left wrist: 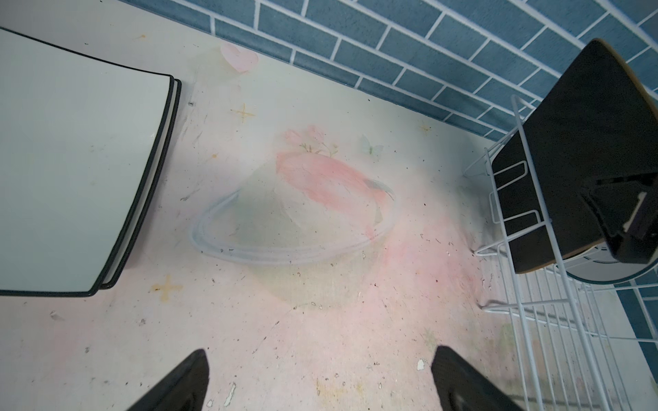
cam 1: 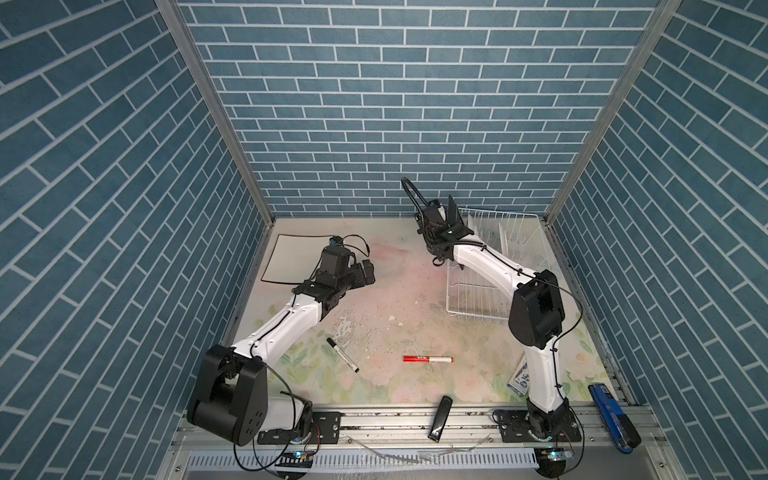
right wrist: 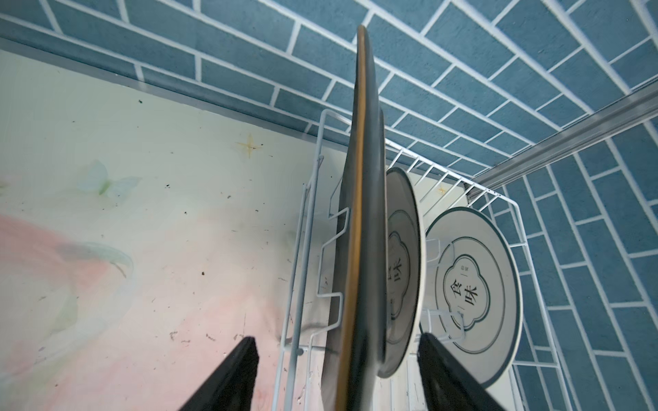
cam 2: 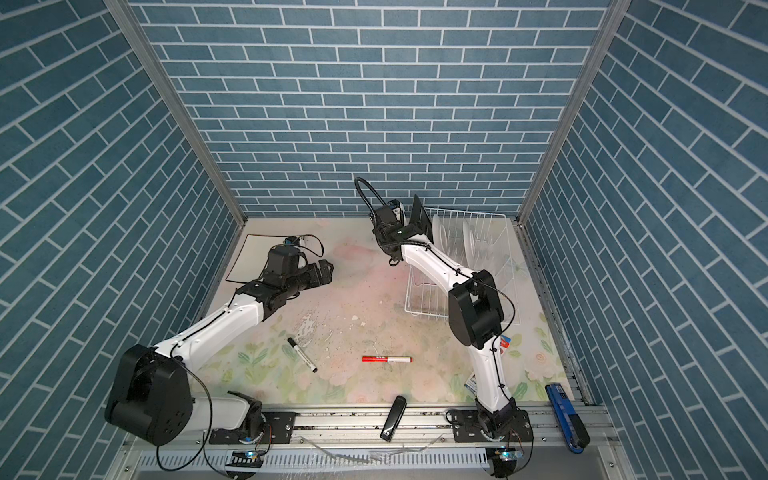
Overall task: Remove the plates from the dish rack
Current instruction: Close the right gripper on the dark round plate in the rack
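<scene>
The right gripper [right wrist: 336, 338] holds its flat, finely textured black fingers [right wrist: 231, 384] apart on either side of the black plate [right wrist: 372, 213], with a gap showing on each side, so nothing is clamped yet. That plate is square, matte and thin, with an ochre line along its edge. It stands upright at the end of the dish rack [cam 1: 473, 295] nearest the middle of the table. The rack is a white basket of thin wire rods with stepped loops as dividers, and it sits at the far right by the blue brick-patterned wall [right wrist: 463, 71]. Just beside the black plate stands a round white plate [right wrist: 404, 256], glossy with a dark rim line, and a slot further on a second round plate [right wrist: 473, 281]. Each bears a clover-shaped outline around the characters 食味. The left gripper [left wrist: 320, 356] hangs with its fingers wide apart and nothing between them over the mat [left wrist: 320, 284], a smooth pastel print of pink and green flowers, scuffed and speckled. Two square white plates [left wrist: 78, 160] with thin black rims lie flat and stacked at the far left. Near the front lie a red marker [cam 1: 428, 358] and a black marker [cam 1: 342, 354], their print too small to read.
</scene>
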Controlling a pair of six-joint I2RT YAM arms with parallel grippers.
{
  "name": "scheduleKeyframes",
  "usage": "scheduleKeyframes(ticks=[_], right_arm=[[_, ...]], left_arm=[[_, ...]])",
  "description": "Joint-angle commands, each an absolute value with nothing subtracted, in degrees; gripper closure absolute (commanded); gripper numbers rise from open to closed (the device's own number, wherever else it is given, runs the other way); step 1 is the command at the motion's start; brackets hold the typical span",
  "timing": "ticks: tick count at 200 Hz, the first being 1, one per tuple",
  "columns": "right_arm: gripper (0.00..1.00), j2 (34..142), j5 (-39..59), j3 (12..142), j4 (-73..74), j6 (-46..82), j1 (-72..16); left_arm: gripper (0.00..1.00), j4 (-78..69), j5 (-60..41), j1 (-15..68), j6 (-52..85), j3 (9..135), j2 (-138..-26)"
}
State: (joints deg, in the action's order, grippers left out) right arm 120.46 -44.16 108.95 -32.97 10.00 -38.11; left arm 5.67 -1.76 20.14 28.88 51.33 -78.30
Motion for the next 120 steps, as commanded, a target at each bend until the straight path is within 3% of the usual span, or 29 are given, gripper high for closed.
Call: scheduleKeyframes(ticks=[1,120], right_arm=[[0.28,121.6,-46.7,111.5,-30.4,8.2,-37.6],[0.47,124.3,-48.5,112.9,-30.2,7.8,-36.6]], left_arm=[[0.0,5.1,-2.1,20.3,29.1,52.8,-79.6],[0.0,5.7,-4.2,20.3,29.6,54.6,-81.7]])
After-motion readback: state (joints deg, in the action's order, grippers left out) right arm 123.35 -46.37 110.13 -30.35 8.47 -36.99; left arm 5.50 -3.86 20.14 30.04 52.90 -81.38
